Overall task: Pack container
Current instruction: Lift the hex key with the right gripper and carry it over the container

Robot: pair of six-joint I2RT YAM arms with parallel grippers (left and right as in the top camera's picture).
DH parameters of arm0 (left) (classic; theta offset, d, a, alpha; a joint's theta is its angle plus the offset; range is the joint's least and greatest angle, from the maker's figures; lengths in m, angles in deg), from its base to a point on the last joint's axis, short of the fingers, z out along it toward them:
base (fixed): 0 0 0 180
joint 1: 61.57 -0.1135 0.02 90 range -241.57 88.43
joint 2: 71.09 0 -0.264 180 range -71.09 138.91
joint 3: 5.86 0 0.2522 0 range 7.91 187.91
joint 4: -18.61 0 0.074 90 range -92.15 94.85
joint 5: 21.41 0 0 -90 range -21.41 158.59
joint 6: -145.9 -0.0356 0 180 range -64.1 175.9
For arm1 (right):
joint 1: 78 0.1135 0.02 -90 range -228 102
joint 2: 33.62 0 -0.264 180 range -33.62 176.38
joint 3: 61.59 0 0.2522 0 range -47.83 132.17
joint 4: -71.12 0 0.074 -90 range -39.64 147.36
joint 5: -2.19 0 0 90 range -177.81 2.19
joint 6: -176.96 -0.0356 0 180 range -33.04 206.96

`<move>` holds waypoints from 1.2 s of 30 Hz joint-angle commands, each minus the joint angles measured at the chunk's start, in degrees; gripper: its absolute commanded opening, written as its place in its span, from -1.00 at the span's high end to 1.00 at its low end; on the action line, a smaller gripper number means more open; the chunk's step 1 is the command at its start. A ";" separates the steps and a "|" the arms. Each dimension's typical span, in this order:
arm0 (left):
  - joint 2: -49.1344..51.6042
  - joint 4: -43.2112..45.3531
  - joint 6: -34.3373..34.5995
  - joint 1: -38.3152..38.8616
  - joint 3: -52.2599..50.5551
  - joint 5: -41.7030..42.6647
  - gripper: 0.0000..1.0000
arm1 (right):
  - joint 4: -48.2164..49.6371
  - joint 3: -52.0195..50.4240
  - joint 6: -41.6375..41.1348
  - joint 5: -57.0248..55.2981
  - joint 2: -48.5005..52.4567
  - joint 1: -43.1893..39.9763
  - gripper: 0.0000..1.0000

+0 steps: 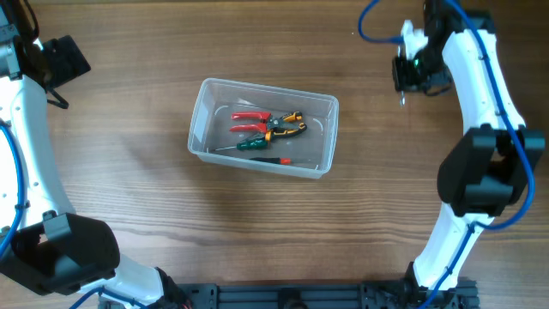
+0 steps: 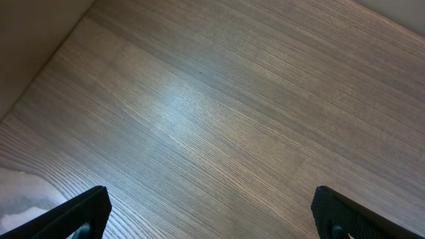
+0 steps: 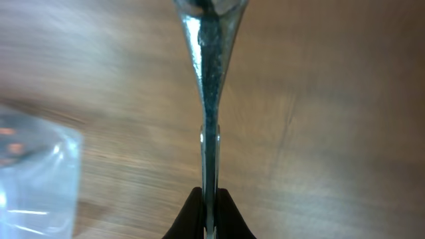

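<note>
Robot lab (wood table (image 1: pixel 257 240), left arm (image 1: pixel 26 146), right arm (image 1: pixel 485 77)).

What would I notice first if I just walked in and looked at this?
Your eye lands first on the clear container in the middle of the table, with bright red-handled pliers lying inside. Next comes the right gripper at the far right, pinching a thin metal tool.

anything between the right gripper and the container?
No. Overhead view shows only bare table between the right gripper, jaws shut on a thin metal tool, and the container.
</note>
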 commanded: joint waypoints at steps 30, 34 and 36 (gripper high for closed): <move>-0.57 0.00 0.55 -0.15 0.72 -0.31 -1.00 | -0.17 6.19 25.24 9.84 15.47 31.32 0.91; -0.57 0.00 0.55 -0.15 0.72 -0.31 -1.00 | -0.17 6.19 24.09 9.97 17.31 31.32 0.84; -0.57 0.00 0.55 -0.15 0.72 -0.31 -1.00 | -0.20 6.19 24.02 9.97 17.31 31.32 0.72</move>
